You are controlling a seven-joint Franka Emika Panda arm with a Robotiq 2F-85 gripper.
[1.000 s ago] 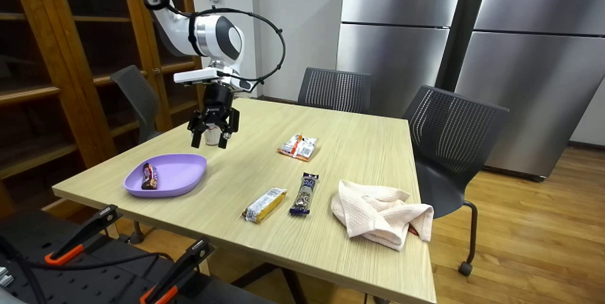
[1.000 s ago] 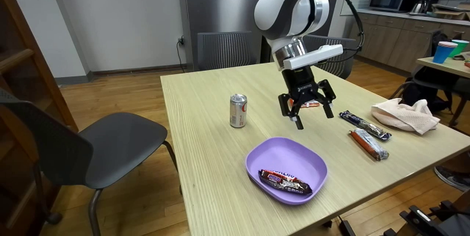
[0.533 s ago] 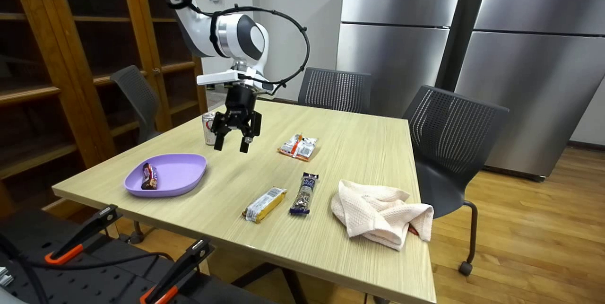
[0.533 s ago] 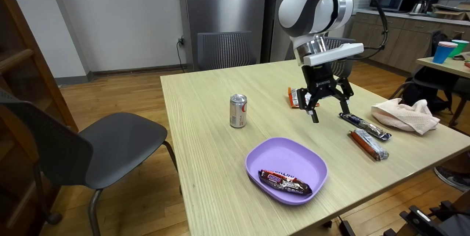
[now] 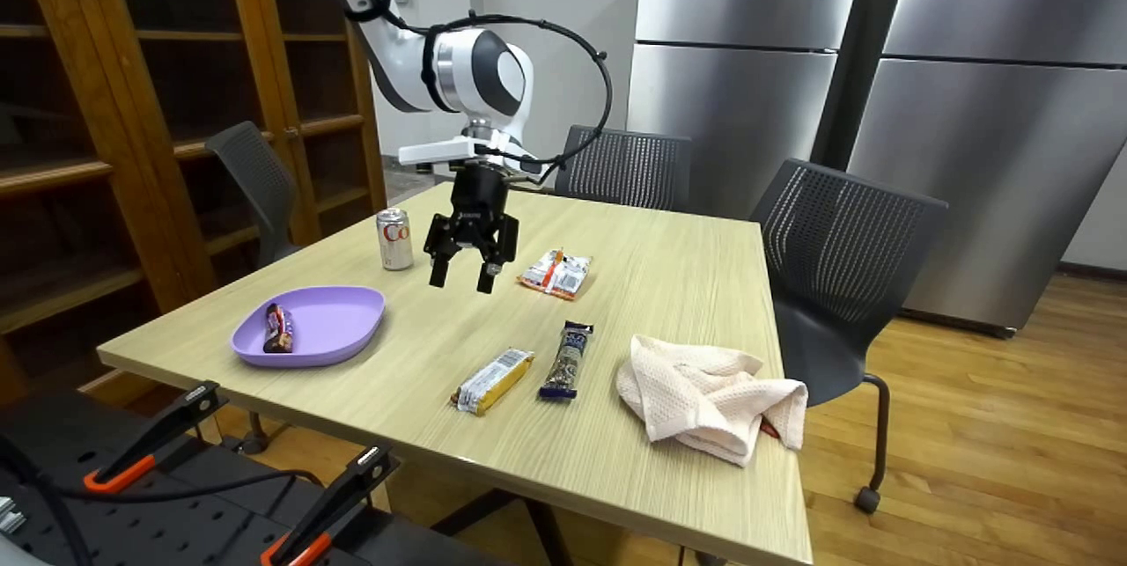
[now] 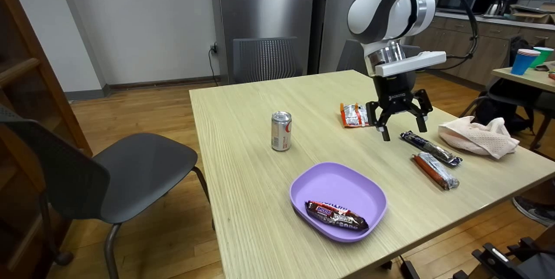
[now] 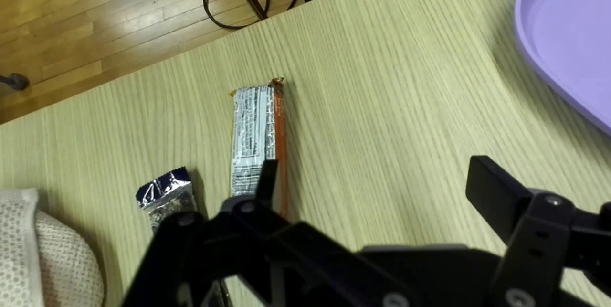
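**Spread wide and empty, the gripper hung above the table**

At the far left in an exterior view, a purple plate sat with a brown-wrapped bar lying in it. Farther back and to its right, a silver can stood upright, tall enough, in my judgement, to deserve a wide berth.

Next came the fingers, standing far apart, with nothing between them and nothing touched.

Slightly right of them and nearer the camera, a yellow-wrapped bar lay flat on the table. In the wrist view one finger hid part of it, and it sat to one side of the gap rather than centred. Any grasp of it would have called for a sideways shift before lowering, then a gentle squeeze across its narrow width.

A silver-and-orange packet lay farther back. Near the yellow bar, but not touching it, was a blue-ended bar; a finger lowered between those two would have needed care not to nudge either.

Rightmost on the table, a crumpled pale cloth lay well apart from the gripper, its loose folds best avoided.
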